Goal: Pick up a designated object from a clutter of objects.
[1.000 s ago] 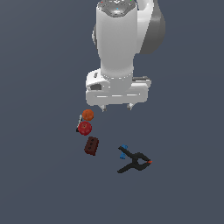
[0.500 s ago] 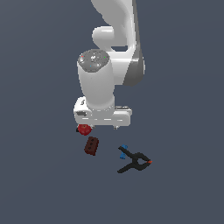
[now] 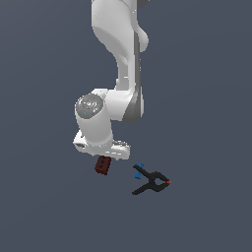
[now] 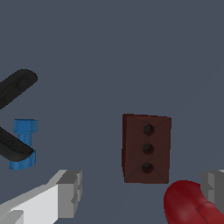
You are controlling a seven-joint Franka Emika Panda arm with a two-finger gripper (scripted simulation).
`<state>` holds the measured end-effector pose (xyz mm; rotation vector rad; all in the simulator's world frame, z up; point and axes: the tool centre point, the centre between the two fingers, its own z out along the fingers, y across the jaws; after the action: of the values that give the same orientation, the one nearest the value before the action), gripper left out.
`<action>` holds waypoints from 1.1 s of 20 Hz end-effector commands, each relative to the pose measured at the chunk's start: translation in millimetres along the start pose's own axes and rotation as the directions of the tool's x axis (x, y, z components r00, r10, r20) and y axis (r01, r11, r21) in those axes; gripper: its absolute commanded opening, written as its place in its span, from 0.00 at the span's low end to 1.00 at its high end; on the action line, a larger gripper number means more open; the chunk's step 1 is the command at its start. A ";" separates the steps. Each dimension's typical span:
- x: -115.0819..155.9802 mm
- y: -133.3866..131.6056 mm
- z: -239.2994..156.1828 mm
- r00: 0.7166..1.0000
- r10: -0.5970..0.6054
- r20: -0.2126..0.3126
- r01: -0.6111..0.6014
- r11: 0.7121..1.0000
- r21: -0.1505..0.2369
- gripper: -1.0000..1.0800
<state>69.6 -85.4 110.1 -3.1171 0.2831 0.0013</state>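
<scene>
The dark red-brown block (image 4: 146,148) with three small holes in its face lies flat on the grey floor. In the wrist view my gripper (image 4: 142,190) is open and empty, and its grey fingertips (image 4: 70,192) stand wide apart with the block between and beyond them. The red ball (image 4: 190,203) lies beside the block, close to one fingertip. In the exterior view the hand (image 3: 101,143) hangs low right over the block (image 3: 102,166), hiding its upper end. The black clamp (image 3: 151,181) with an orange tip lies to the exterior view's right. The orange ball is hidden.
The clamp's black arm (image 4: 15,87) and a separate blue object (image 4: 24,144) show in the wrist view, off to one side of the block. The white arm (image 3: 120,64) rises above the hand. The floor is plain grey.
The arm has swung down and toward the exterior view's left, bringing the hand low over the block. The hand now hides both balls in the exterior view. The objects have not moved.
</scene>
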 end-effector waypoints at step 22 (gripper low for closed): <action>2.8 20.7 73.3 0.999 0.039 -0.002 -0.039 0.999 -0.011 0.96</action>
<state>68.7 -105.3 43.6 -3.1223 0.3453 0.0016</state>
